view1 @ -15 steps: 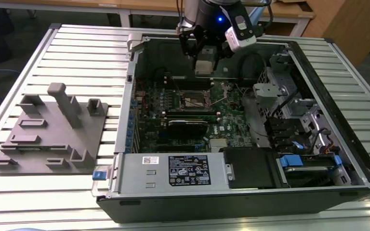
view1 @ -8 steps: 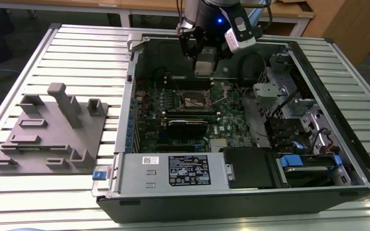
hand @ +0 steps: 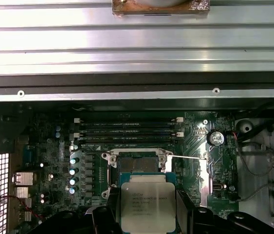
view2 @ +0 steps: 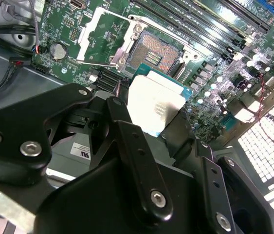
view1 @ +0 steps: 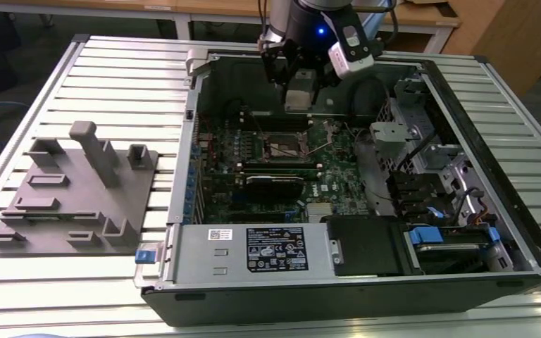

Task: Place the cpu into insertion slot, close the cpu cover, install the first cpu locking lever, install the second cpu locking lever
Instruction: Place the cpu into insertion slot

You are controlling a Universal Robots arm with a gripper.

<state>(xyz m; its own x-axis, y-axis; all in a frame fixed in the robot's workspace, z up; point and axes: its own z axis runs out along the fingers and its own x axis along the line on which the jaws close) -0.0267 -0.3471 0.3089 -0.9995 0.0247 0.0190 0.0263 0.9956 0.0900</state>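
Since the cpu cover (view2: 102, 36) stands swung open and the insertion slot (hand: 137, 163) is bare, the cpu (hand: 148, 204) is held pinched by its edges in the end effector (view1: 298, 95), in the upper middle of the exterior view, raised near the slot and apart from it.

The cpu (hand: 148, 204) shows a dull, smooth metal top; the insertion slot (hand: 137, 165) a shiny metal rim; the table (view1: 120, 77) ribbed satin metal.
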